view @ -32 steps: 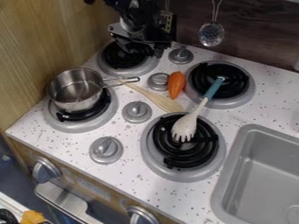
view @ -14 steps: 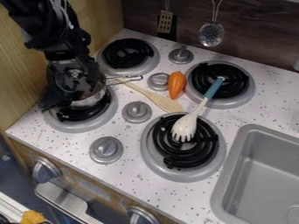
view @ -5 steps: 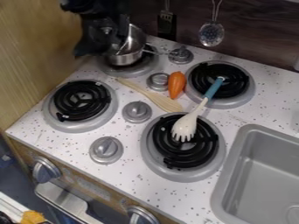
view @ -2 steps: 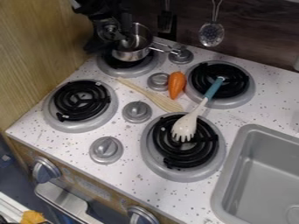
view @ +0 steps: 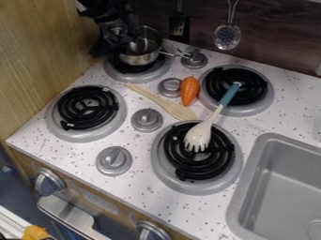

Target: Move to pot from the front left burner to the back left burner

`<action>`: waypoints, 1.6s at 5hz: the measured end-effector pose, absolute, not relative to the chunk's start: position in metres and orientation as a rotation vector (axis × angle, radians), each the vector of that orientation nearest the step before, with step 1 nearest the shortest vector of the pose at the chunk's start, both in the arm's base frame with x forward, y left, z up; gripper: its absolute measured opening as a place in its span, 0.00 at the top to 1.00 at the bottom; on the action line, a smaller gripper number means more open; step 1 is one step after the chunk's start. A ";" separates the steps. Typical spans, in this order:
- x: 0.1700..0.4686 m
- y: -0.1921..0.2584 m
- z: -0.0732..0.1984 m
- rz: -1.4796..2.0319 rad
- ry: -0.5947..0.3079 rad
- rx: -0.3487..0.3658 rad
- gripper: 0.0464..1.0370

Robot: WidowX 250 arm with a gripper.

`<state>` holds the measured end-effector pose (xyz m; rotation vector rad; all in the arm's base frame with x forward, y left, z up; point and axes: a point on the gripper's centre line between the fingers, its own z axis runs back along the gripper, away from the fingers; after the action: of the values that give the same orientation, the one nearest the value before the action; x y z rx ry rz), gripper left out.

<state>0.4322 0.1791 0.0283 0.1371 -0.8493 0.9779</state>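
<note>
At the upper left, my gripper point(view: 120, 43) is at the left side of the metal pot point(view: 139, 59), shut on its wall; the dark gripper body covers part of the rim. The pot stands upright over the back left burner point(view: 144, 75), its handle pointing right above a knob. Whether its base touches the coil I cannot tell. The front left burner point(view: 87, 108) has its black coil uncovered.
A wooden spatula point(view: 164, 104) and an orange carrot point(view: 189, 90) lie between the burners. A blue-handled fork spoon point(view: 201, 133) spans the right burners. Wooden wall left, utensils hanging behind, sink point(view: 251, 185) at lower right.
The gripper took hold of the pot at the front left burner and carried it backward over the back left one. Over the last moment, gripper and pot have barely moved.
</note>
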 end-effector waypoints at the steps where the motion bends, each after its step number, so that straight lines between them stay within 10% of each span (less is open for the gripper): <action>1: 0.432 0.183 0.029 0.979 -0.858 0.138 0.91; 4: 0.427 0.180 0.036 0.964 -0.841 0.229 0.15; 8: 0.404 0.130 0.083 0.739 -0.818 0.176 0.04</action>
<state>0.4039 0.1295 0.0833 0.1763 -0.8178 0.7387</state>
